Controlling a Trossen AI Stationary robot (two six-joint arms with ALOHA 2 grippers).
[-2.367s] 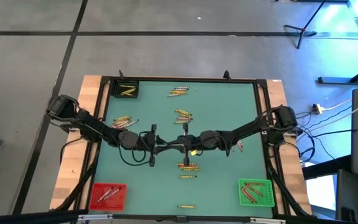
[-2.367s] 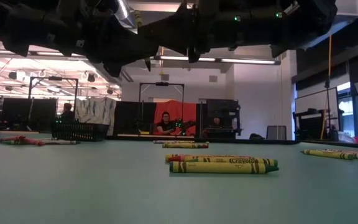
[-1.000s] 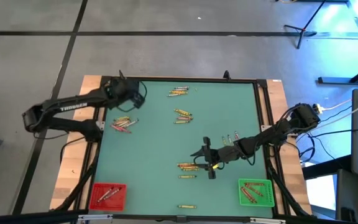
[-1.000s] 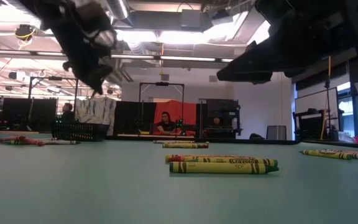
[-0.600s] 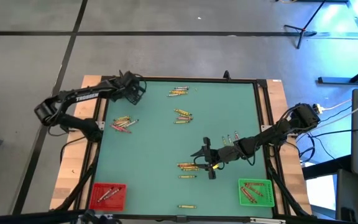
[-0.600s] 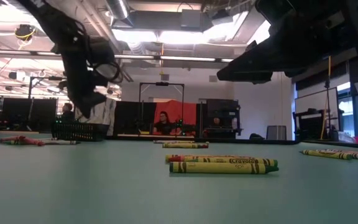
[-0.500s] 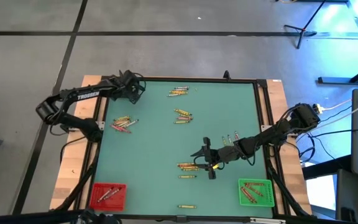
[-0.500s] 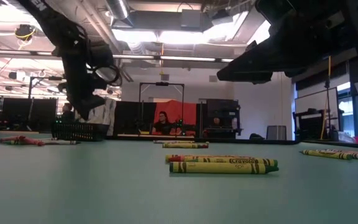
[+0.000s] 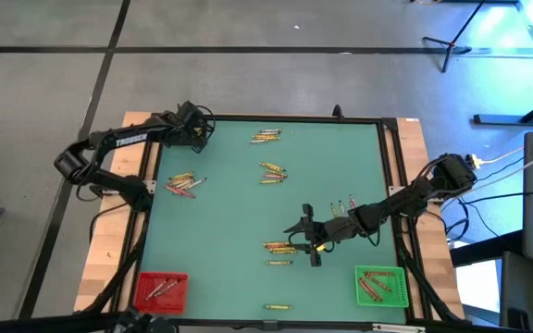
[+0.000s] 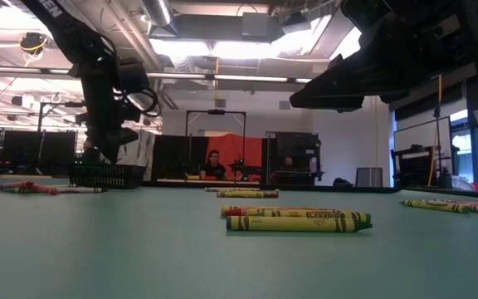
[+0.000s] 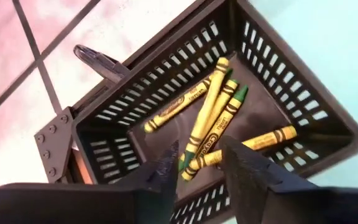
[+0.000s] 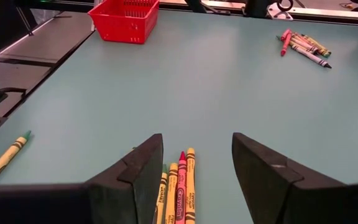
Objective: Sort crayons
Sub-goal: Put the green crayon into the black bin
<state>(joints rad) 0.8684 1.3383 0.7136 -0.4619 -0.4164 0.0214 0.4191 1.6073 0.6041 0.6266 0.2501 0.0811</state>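
Overhead, you have the left gripper point(image 9: 195, 135) poised over the table's far left corner, while the right gripper point(image 9: 306, 234) hangs beside a cluster of crayons point(image 9: 280, 248) near the table's middle; the red bin point(image 9: 160, 290) and green bin point(image 9: 380, 285) sit at the near corners. From table height, your left gripper point(image 10: 106, 137) hangs just above the black basket point(image 10: 106, 174), and two yellow crayons point(image 10: 297, 219) lie well apart from it. Through the left wrist camera, your fingers point(image 11: 244, 168) stand slightly parted with nothing between them, directly above the black basket point(image 11: 278, 93) holding yellow crayons point(image 11: 213, 118). Through the right wrist camera, your fingers point(image 12: 263, 171) stand wide, straddling a row of yellow and red crayons point(image 12: 180, 186) without touching them.
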